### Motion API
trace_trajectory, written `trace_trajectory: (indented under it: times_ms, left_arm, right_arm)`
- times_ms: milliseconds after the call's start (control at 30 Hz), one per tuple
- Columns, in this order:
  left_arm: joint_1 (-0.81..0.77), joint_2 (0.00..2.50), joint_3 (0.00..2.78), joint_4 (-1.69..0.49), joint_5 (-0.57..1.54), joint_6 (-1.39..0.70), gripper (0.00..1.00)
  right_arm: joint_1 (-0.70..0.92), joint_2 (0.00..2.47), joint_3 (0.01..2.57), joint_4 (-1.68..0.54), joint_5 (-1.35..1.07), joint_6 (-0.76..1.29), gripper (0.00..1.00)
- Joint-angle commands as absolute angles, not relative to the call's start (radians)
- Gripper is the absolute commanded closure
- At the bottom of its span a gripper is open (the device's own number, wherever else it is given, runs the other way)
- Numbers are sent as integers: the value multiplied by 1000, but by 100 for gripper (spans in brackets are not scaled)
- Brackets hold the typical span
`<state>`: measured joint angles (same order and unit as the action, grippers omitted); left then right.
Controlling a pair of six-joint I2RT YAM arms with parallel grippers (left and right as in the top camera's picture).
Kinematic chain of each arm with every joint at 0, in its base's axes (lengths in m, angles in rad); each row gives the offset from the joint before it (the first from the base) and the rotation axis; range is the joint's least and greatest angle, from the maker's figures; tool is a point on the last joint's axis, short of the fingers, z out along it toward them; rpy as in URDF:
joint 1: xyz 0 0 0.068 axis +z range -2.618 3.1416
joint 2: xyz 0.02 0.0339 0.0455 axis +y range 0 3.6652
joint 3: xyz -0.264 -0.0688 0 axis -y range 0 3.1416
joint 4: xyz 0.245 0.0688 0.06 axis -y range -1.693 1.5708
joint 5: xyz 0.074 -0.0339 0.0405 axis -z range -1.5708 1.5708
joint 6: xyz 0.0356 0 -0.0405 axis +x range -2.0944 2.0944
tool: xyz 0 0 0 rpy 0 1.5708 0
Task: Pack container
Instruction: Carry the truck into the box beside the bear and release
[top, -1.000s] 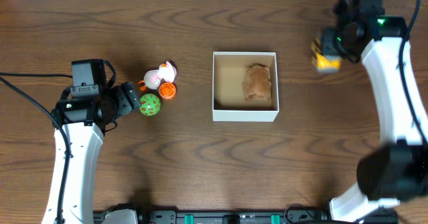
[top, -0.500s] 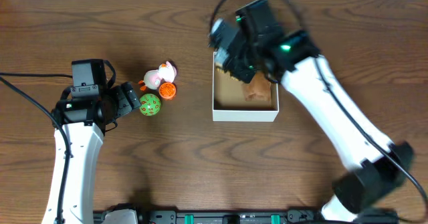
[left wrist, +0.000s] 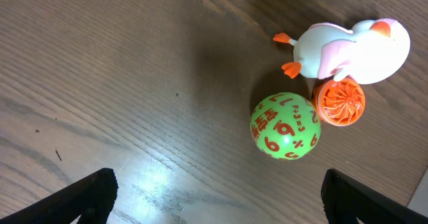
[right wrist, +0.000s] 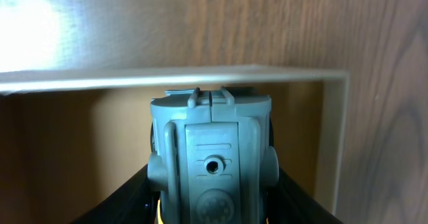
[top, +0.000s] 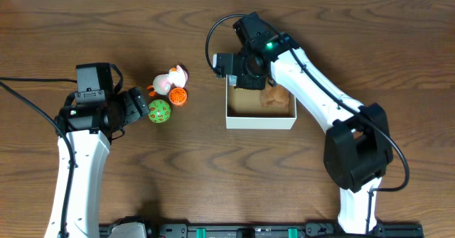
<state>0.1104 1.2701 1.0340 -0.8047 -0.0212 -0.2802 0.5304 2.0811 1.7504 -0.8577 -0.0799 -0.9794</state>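
**Desk editor:** Where is the container?

**Photographer:** The container (top: 260, 121) sits mid-desk (top: 213, 181), with white walls and a tan interior. A brown lump (top: 274, 96) lies by its right wall.

**Desk editor:** And the arms?

**Photographer:** The right gripper (right wrist: 210, 184) is clamped on a grey plastic toy (right wrist: 210, 137), a sliver of yellow showing beneath. From overhead it hangs over the box's upper-left corner. The left gripper (left wrist: 217, 190) is spread wide and holds nothing, near three toys well left of the box.

**Desk editor:** Any lettering?

**Photographer:** The green ball (left wrist: 285, 126) carries orange numerals, with a "6" legible. Just beside it are an orange ribbed ball (left wrist: 340, 102) and a white duck (left wrist: 348, 50) with a pink wing
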Motion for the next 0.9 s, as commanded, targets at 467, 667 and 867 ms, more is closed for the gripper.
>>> trace_trajectory:
  times_ms: [467,667,867]
  left_arm:
    - [115,1274,1051,-807,-14,-263,2]
    - [115,1274,1051,-807,-14,-263,2]
    - [115,1274,1051,-829,72,-275,2]
  right_arm:
    - [550,1879,1773,-810,-3,-570,1]
    - [463,1671,1773,-930,-23,-128,1]
    - [203,1542,1773,-1186,-80,294,1]
